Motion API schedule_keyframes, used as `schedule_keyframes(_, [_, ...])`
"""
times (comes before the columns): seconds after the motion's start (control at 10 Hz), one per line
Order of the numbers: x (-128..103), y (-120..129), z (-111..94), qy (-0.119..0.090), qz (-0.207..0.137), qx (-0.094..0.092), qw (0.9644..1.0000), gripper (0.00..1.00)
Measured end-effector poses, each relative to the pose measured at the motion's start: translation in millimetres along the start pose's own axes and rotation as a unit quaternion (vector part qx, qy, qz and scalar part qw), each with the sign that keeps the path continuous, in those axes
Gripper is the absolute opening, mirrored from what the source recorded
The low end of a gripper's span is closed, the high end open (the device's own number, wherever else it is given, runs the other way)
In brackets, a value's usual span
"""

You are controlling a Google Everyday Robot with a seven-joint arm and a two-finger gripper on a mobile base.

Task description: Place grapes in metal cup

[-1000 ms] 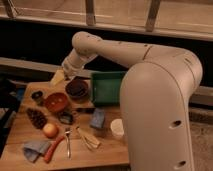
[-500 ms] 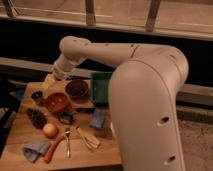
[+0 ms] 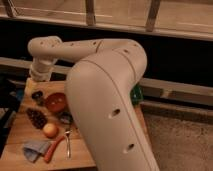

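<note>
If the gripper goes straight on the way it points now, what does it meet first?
Probably the metal cup, just below the gripper at the back of the table. Depth is unclear, so it may touch bare table beside the cup.

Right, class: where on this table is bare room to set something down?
The table is bare left of the grapes and orange fruit, behind the blue cloth, and between the utensil and the arm. Crowded at back left: metal cup, bowl, grapes, with the gripper over the cup.

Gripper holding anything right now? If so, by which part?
Nothing is held. The gripper hangs empty near the metal cup; the grapes lie on the table, apart from it.
</note>
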Motion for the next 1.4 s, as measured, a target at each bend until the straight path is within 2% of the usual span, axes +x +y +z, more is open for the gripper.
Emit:
schedule_keyframes(0.1, [1, 1, 7, 0.022, 0.001, 0.006, 0.9997, 0.74])
schedule_keyframes(0.2, [8, 2, 19, 0.058, 0.005, 0.012, 0.9982, 0.74])
schedule_keyframes(0.3, [17, 2, 23, 0.076, 0.015, 0.012, 0.997, 0.74])
schedule_keyframes(0.4, [27, 1, 24, 0.083, 0.024, 0.004, 0.9963, 0.74])
schedule_keyframes(0.5, [37, -2, 21, 0.08, 0.031, -0.01, 0.9963, 0.74])
schedule_keyframes(1.0, [35, 2, 24, 0.078, 0.025, -0.015, 0.9965, 0.74])
schedule_keyframes(1.1, [32, 6, 29, 0.079, 0.02, -0.017, 0.9965, 0.74])
schedule_keyframes(1.4, [0, 36, 62, 0.084, -0.005, -0.036, 0.9958, 0.74])
